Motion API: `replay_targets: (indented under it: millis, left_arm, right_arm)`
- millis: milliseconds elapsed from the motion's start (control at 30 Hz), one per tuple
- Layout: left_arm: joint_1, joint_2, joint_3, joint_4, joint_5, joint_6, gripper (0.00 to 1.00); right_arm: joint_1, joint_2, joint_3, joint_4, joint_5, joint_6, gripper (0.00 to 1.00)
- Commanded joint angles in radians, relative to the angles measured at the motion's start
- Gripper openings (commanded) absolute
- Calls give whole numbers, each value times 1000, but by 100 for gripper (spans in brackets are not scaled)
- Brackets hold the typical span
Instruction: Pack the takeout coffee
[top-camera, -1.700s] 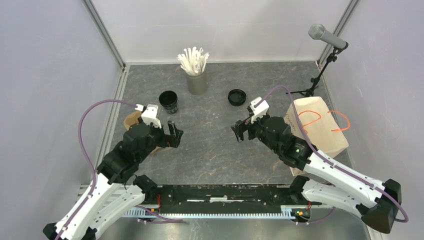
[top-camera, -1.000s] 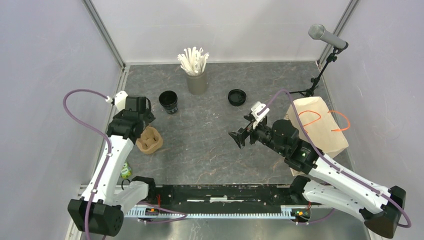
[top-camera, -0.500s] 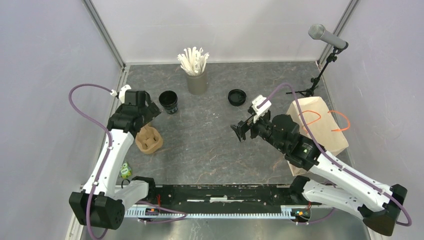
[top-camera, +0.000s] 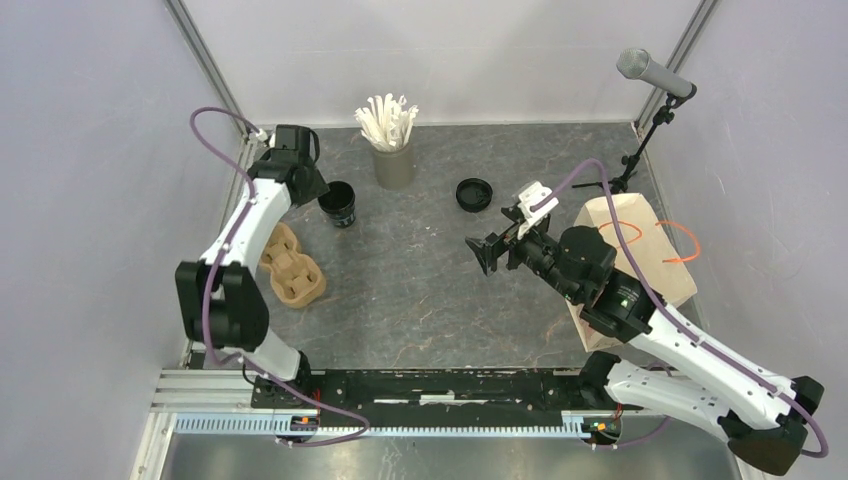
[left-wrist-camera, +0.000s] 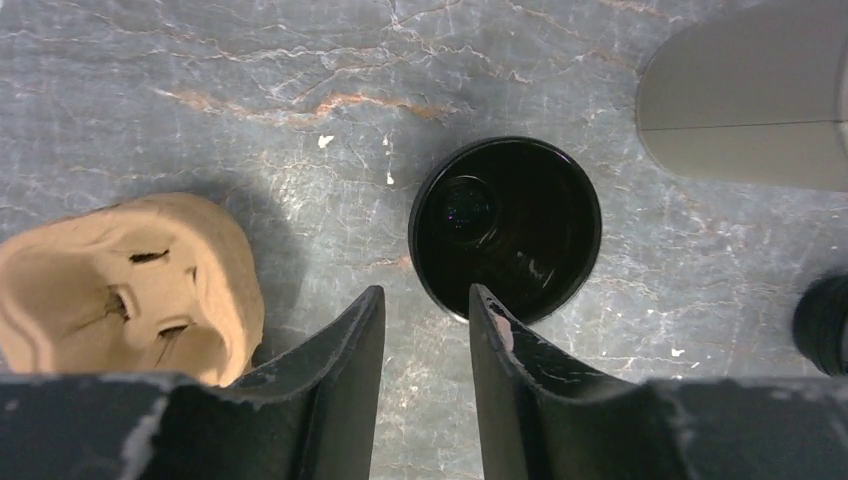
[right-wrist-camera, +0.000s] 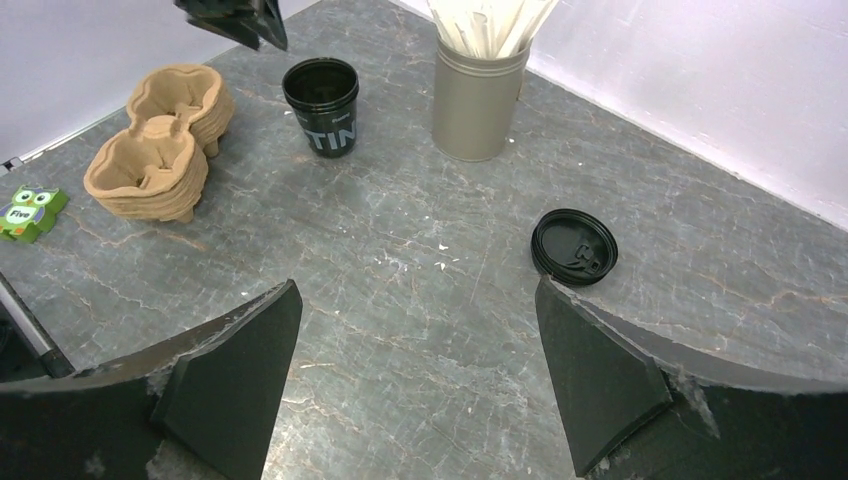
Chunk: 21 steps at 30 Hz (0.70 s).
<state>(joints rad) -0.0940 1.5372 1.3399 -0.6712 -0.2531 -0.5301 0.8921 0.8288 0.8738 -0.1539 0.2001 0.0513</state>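
Your left gripper (left-wrist-camera: 425, 315) hangs over the black cup (left-wrist-camera: 505, 228) in the upper left of the overhead view. Its jaws are only narrowly parted and there is nothing between them, just bare table (top-camera: 420, 290). In the left wrist view, the right-hand finger's tip overlaps the cup's near rim and the other finger sits outside the wall. That looks like a line-up for a pinch on the rim, though you cannot tell whether it is touching.

The cup stands upright with its long axis vertical, mouth up and uncovered, and the narrow base on the table. It is just beside the grey cup of straws (top-camera: 393, 150) and near the stacked pulp carriers (top-camera: 290, 265), probably so it is a short carry into a pocket.

The lid (right-wrist-camera: 574, 246) lies flat, well apart from the cup, at upper centre of the overhead view. Your right gripper (right-wrist-camera: 415, 375) is spread wide and empty, hovering below the lid and pointing level to the left. It may be waiting for a lid pickup while the other arm handles the cup. The paper bag (top-camera: 640, 250) lies at the right edge, beside that arm.
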Motion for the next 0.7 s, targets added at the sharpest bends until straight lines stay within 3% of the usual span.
replay_targets:
  millis: [0,300,667]
  left_arm:
    - [34,87,76,-8,59,49,42]
    - [77,166,86,66,183,83,34]
    - [77,213,116,55,179,105,26]
  right_arm:
    - [3,-27,-3,34,-19,-11,94]
    - [2,-71,-31,38,-12,-30,94]
    - [2,-87,-47,29,-12,-39,94]
